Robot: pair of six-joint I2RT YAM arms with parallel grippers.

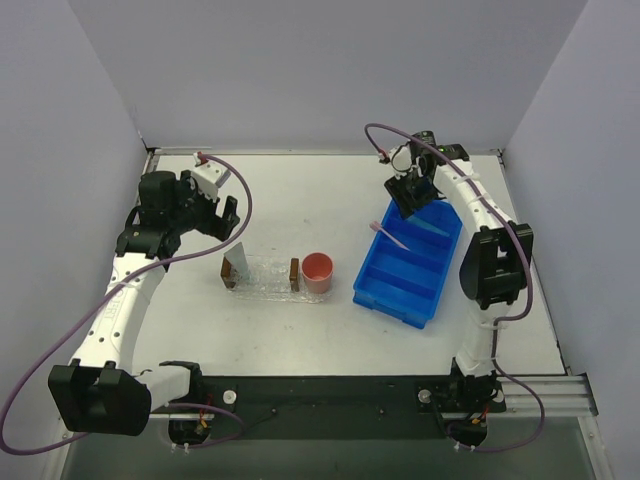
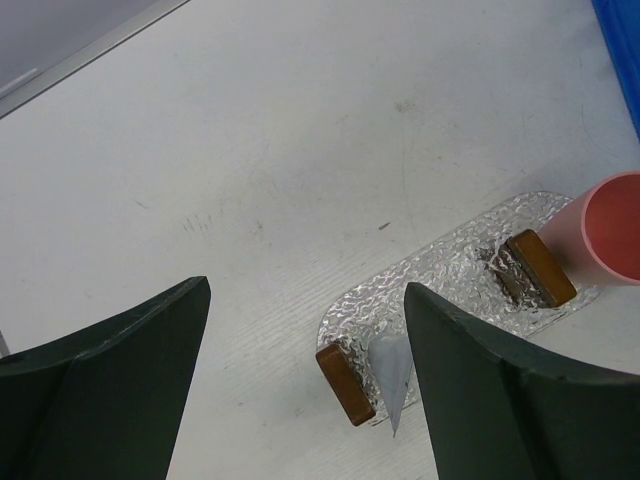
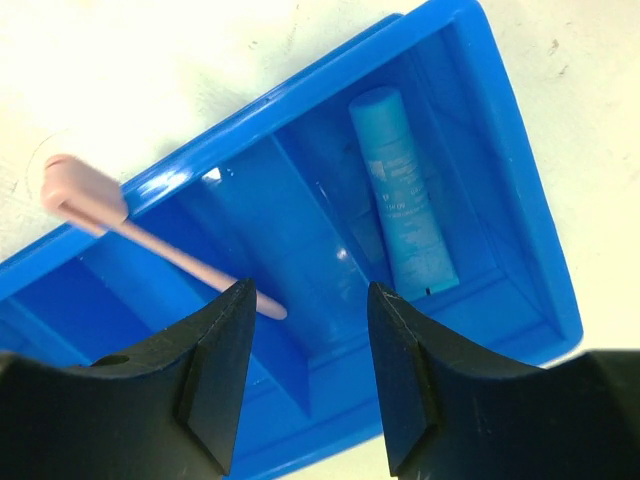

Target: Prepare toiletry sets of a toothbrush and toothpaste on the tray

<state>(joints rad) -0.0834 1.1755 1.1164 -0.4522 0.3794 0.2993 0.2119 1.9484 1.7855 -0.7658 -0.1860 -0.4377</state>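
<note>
A grey tube (image 2: 392, 375) stood on the tray (image 2: 440, 265) near my left claw (image 2: 305, 295), spread wide and empty. Farther back, my right claw (image 3: 310, 295) hung partly open, gripping nothing, over the bin (image 3: 500, 150), where the toothbrush (image 3: 150, 240) lay across the rim and a blue tube (image 3: 400, 200) lay inside.

Right gripper (image 3: 308, 300) over bin (image 3: 300, 70). Toothbrush (image 3: 150, 250) slants across bin dividers, handle end just beside one finger, maybe touching; head out past bin rim. Toothpaste tube (image 3: 403, 200) in end compartment, ahead of other finger.

Left gripper (image 2: 305, 300) above table (image 2: 250, 150). Tray (image 2: 440, 260) ahead, partly behind one finger. On tray: nearer block (image 2: 345, 383), far block (image 2: 540, 268), one at each end; second tube (image 2: 392, 370) against nearer block. Cup (image 2: 610, 235) just beside tray's far end.
</note>
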